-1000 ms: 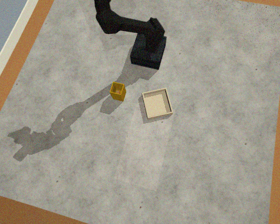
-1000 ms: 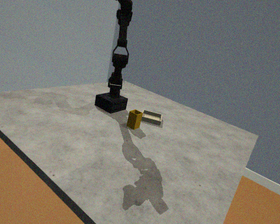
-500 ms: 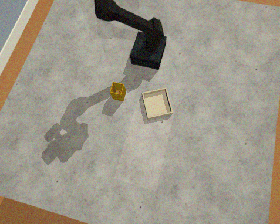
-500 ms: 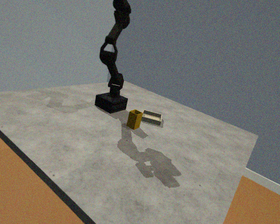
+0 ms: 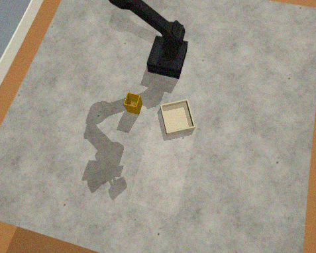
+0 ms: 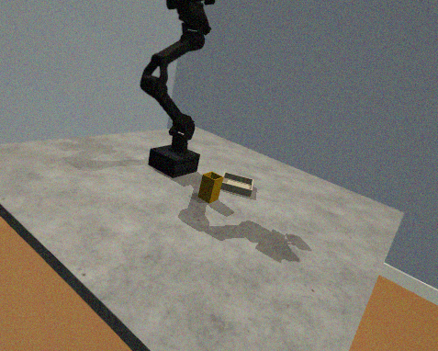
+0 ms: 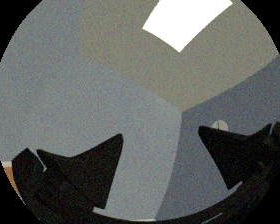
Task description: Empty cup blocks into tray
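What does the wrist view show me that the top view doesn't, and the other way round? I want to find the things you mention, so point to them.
Only the wrist view shows the gripper's fingers, spread wide apart with nothing between them, and a bright white panel (image 7: 183, 22) overhead.

Only the top view shows the yellow cup (image 5: 133, 106) standing upright on the table (image 5: 234, 149), the shallow tray (image 5: 191, 114) beside it, and the arm's base (image 5: 155, 54).

Both show part of the robot itself, though different parts, and some orange-brown surface at the edge of the picture.
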